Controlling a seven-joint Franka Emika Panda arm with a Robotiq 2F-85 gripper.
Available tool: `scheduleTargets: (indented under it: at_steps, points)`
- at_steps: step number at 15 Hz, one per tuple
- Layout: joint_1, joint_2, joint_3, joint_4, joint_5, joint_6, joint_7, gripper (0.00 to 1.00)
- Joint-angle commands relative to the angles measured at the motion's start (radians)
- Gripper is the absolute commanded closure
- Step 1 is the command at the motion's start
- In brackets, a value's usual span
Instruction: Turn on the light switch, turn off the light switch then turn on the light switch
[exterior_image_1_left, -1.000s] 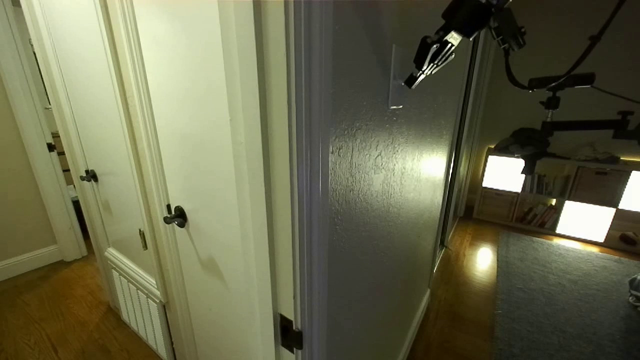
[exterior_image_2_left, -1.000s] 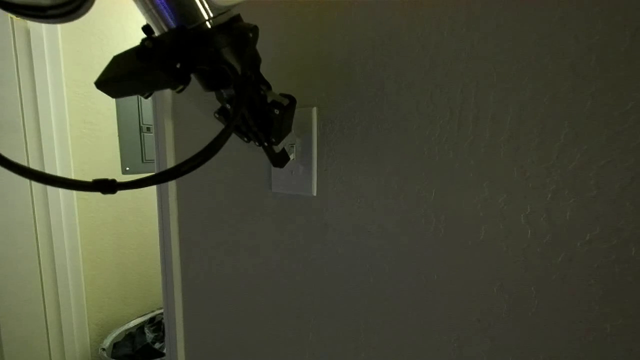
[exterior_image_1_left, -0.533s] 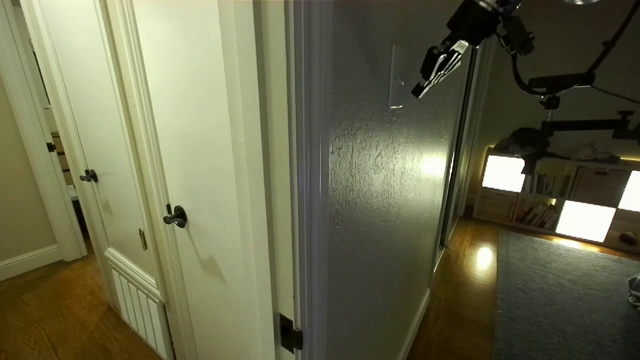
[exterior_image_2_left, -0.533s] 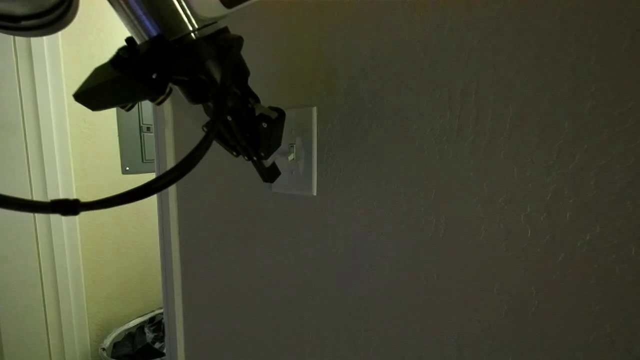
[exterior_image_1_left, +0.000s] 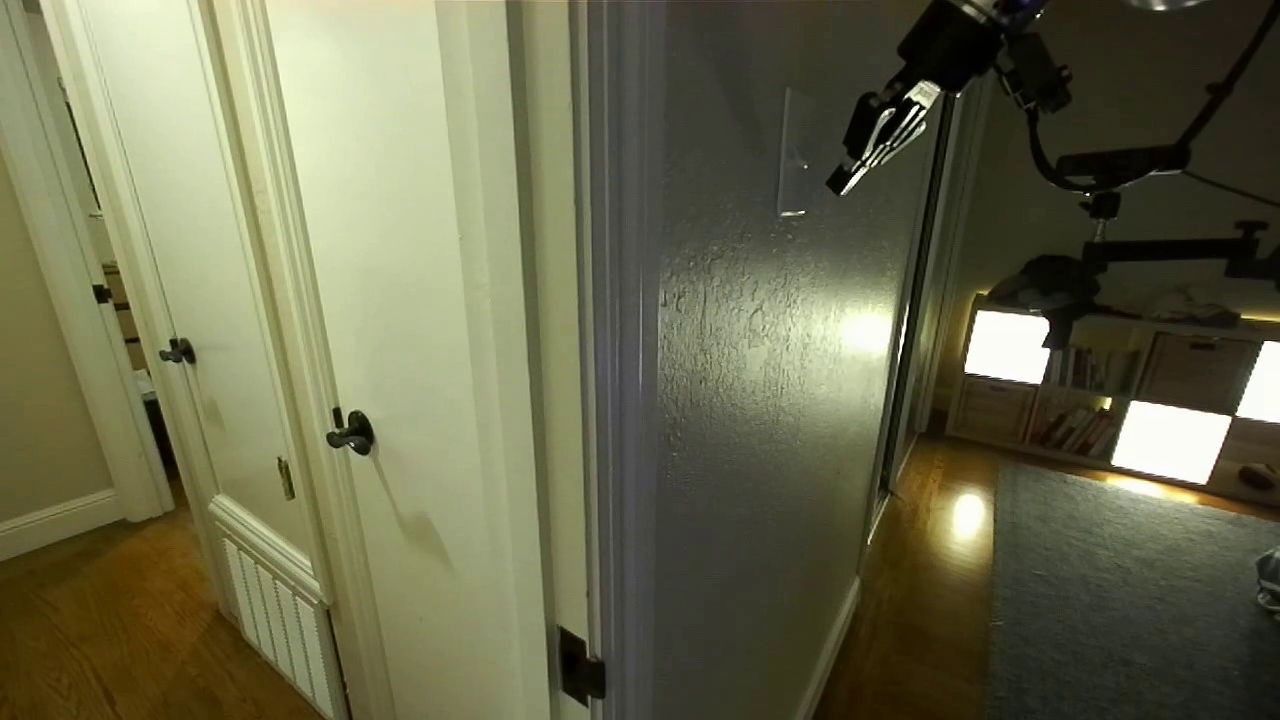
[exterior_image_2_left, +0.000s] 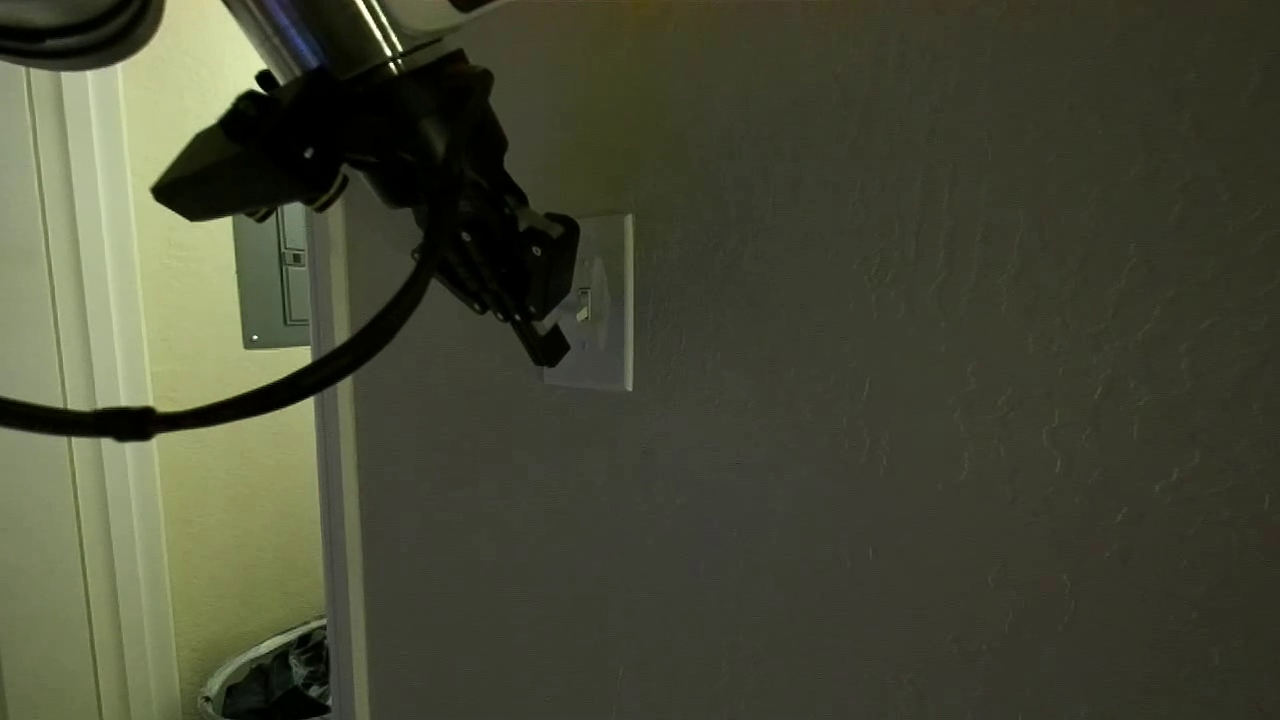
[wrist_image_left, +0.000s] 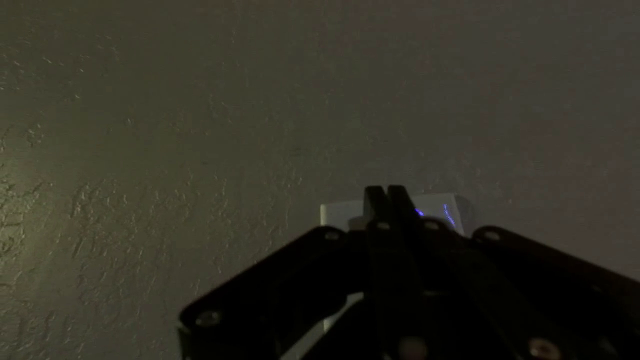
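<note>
The light switch (exterior_image_1_left: 792, 190) is a pale upright plate on the dim textured wall. In an exterior view the plate (exterior_image_2_left: 612, 350) shows with its small toggle lever, which appears tilted down. My gripper (exterior_image_1_left: 840, 182) is shut and empty, its fingertips apart from the wall, beside the plate. In an exterior view the gripper (exterior_image_2_left: 548, 347) covers the plate's left edge, its tip lower than the toggle. In the wrist view the closed fingertips (wrist_image_left: 386, 191) overlap the plate's upper part (wrist_image_left: 435, 202), and the toggle is hidden behind the gripper.
A door frame edge (exterior_image_1_left: 625, 400) borders the wall, with white doors (exterior_image_1_left: 380, 250) and a black handle (exterior_image_1_left: 352, 432) beyond it. A cable (exterior_image_2_left: 300, 395) hangs from the arm. A shelf with lit cubes (exterior_image_1_left: 1170, 440) stands at the back. A bin (exterior_image_2_left: 265, 670) stands past the wall's edge.
My gripper has drawn back from the toggle, away from the wall and slightly down, then shifted very slightly back toward the plate. The toggle is now uncovered. The room stays dim.
</note>
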Motion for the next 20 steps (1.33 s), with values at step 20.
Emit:
scheduleTargets:
  at_steps: [20]
  points:
    - [0.004, 0.039, 0.002, 0.076, 0.223, 0.037, -0.134, 0.94]
